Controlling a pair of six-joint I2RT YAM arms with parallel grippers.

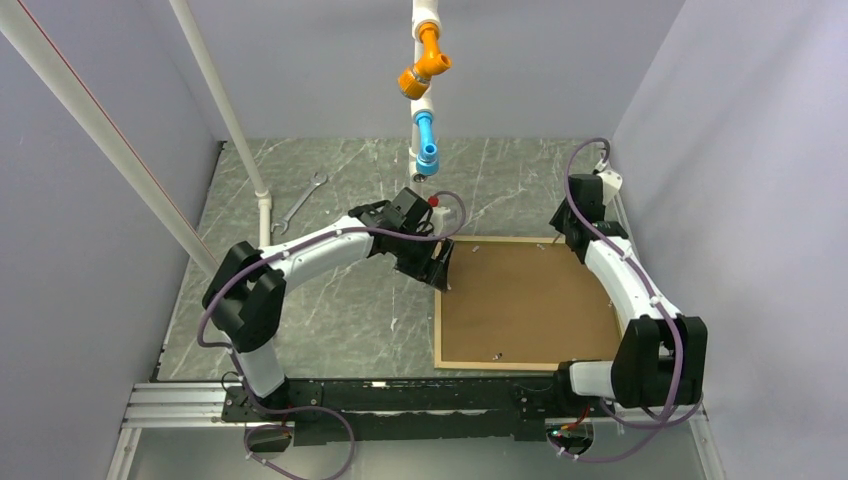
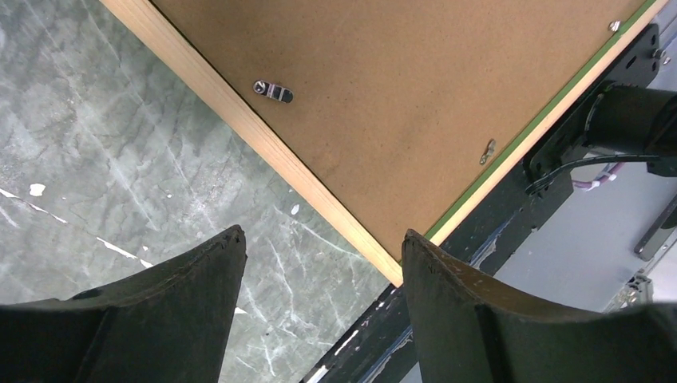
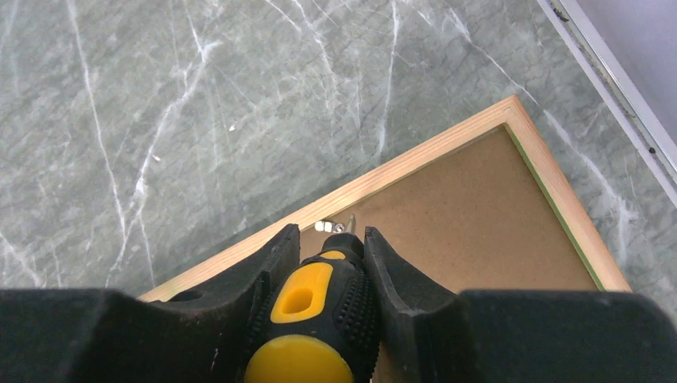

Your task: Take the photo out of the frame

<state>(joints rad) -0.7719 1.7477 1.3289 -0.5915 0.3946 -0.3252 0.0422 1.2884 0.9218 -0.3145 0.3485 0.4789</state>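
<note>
The frame point(image 1: 520, 366) lies face down on the marble table, its light wood edge and a thin green lip point(image 2: 551, 112) showing around a brown fibreboard backing point(image 1: 525, 300). The photo is hidden under that backing. My left gripper point(image 1: 440, 270) hangs open above the frame's left edge near the far-left corner, nothing between its fingers point(image 2: 322, 234). At the far-right corner, my right gripper point(image 3: 332, 230) is shut on a screwdriver point(image 3: 307, 299) with a yellow and black handle. Its tip is at a small metal clip point(image 3: 323, 227) on the far edge. More clips point(image 2: 273, 91) sit on the backing.
A wrench point(image 1: 300, 203) lies on the table at the far left. A white pipe with orange and blue fittings point(image 1: 425, 90) hangs over the back middle. White poles point(image 1: 262, 200) stand at the left. The black base rail point(image 1: 400, 395) runs along the near edge.
</note>
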